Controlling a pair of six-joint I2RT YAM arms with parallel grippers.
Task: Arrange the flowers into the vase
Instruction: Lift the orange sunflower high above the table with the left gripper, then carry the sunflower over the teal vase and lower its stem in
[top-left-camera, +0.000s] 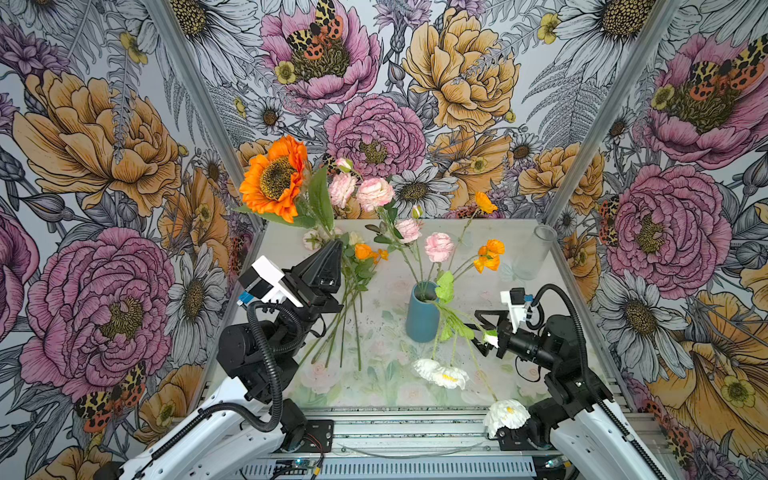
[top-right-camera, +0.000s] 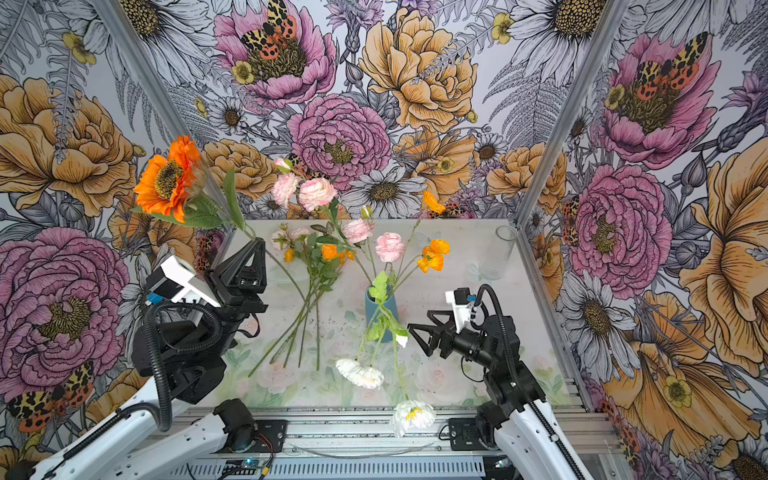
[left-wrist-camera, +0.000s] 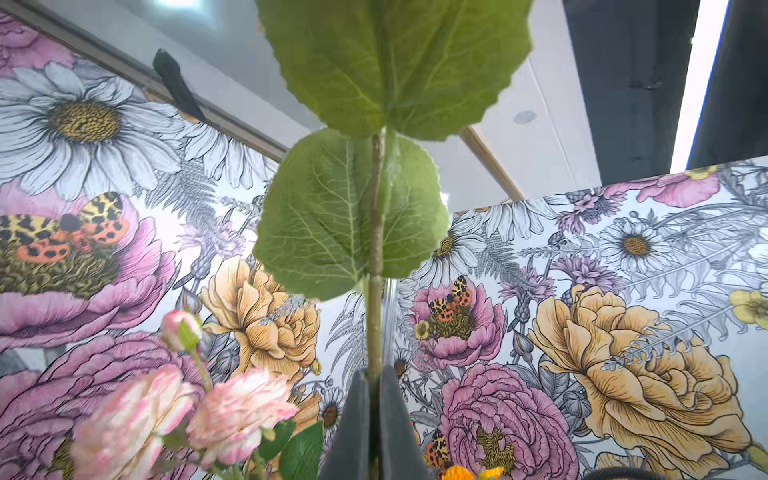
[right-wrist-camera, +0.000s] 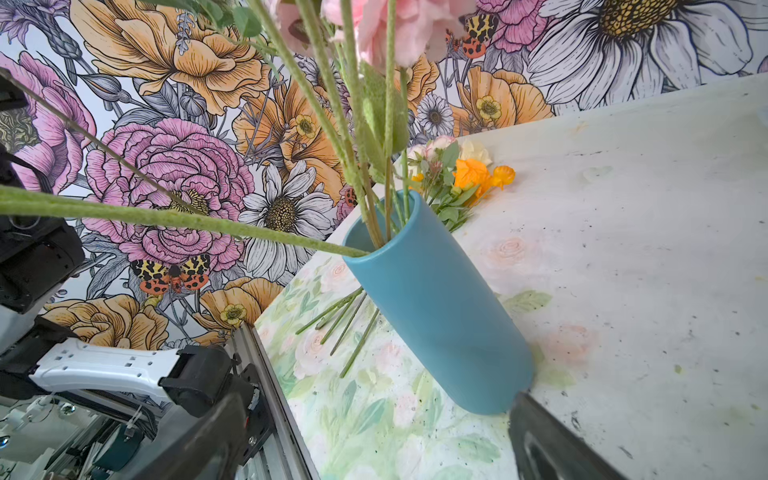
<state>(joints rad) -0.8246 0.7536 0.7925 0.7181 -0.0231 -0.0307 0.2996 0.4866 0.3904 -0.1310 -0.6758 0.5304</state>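
Both top views overlook the table (top-left-camera: 498, 232); wrist views sit close, probably low-angled.

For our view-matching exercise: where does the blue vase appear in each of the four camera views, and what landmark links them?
Top view: vase stands just right of the picture's centre, in the lower half.
Top view: vase stands at the centre, in the lower half.
Left wrist: not in it.
Right wrist: vase fills the middle, slanted in the picture.
Landmark: the loose bunch lying beside the vase shows in both top views and the right wrist view.
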